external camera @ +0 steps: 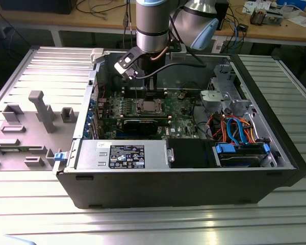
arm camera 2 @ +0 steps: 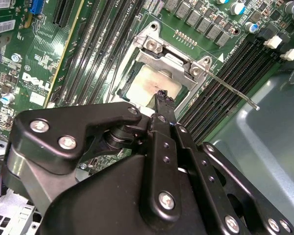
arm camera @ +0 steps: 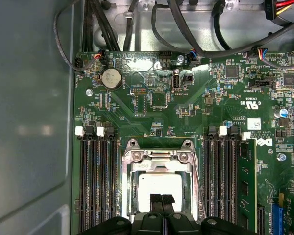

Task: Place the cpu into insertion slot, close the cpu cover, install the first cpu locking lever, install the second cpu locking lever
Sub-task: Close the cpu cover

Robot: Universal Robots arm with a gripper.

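Observation:
The cpu point(arm camera: 159, 186) lies in the insertion slot point(external camera: 148, 106), its pale silver top showing through the cut-out of the cpu cover point(arm camera: 159, 157). The cover lies flat over the chip in both wrist views. My gripper point(arm camera: 161, 199) hangs straight over the socket, shut, its two black fingertips pressed together just above the cpu point(arm camera 2: 149, 81) with nothing between them. In the second wrist view one thin metal locking lever point(arm camera 2: 230, 89) sticks out from the socket's corner over the memory slots. The cpu cover point(arm camera 2: 172, 59) shows its two screws there.
The green motherboard point(external camera: 181, 109) sits inside an open black computer case point(external camera: 168, 184). Long memory slots point(arm camera: 95, 181) flank the socket on both sides. Cables point(external camera: 234, 127) and a drive cage fill the exterior view's right. A grey fixture plate point(external camera: 35, 117) lies at its left.

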